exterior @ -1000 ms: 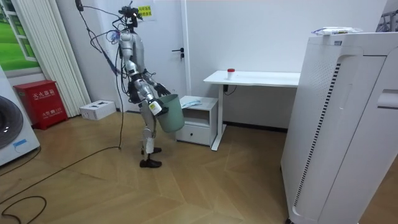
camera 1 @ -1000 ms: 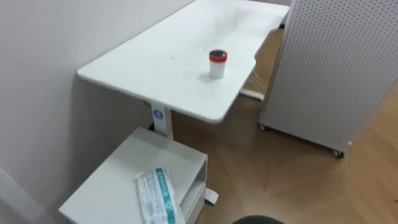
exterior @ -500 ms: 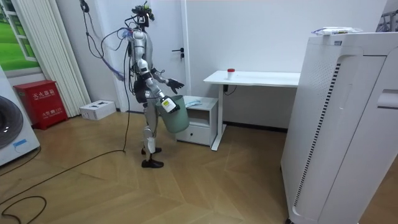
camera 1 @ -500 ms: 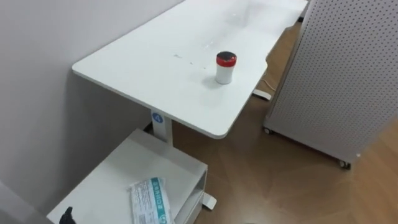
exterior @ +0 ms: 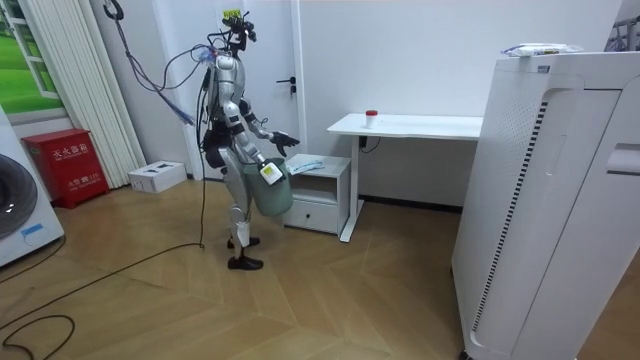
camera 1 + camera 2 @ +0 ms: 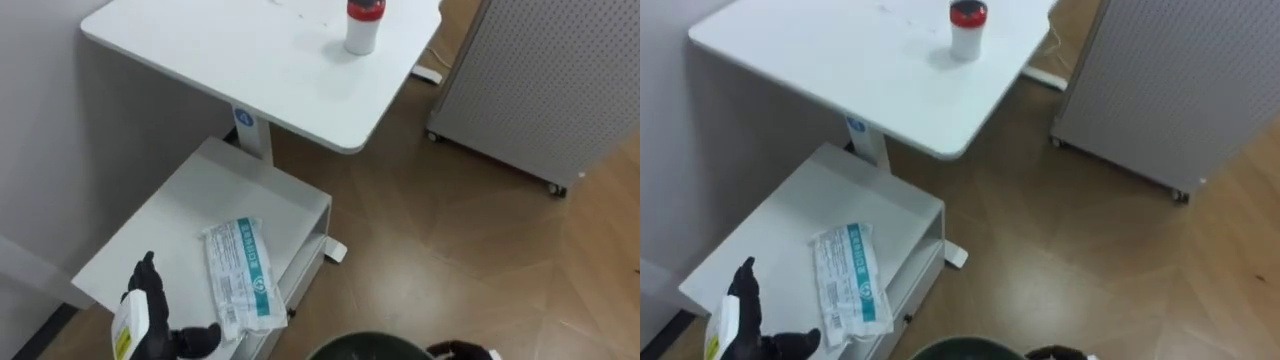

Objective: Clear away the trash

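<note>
Packet [image 6: 243, 275] lies flat on top of the cabinet [image 6: 180, 215], close to the cabinet's open-front edge. Its long axis runs from the robot's side away toward the far side, w/ the near end swung a bit right, out to that edge. It's white plastic w/ a teal band along its length; there's print on it, too small to read. L hand [image 6: 150, 320] hovers at the cabinet's near corner, just left of the packet's near end. Fingers are spread wide, one pointing straight away, thumb stuck out toward the packet, tip just beside it. Can't tell if it touches; nothing is held. Desk [image 6: 250, 60] stands just beyond the cabinet, its post carrying a round blue sticker [image 6: 245, 117], mark unreadable. A red-lidded jar [image 6: 364, 25] stands upright on the desk. Bin [image 6: 370, 347] rim shows right of the cabinet's near end, w/ R hand [image 6: 458, 351] at the rim, fingers can't tell. Perforated panel [image 6: 550, 80] on castors stands well right of the cabinet. In the room view the robot stands upright facing the cabinet, bin at its waist, L arm out over the top.
</note>
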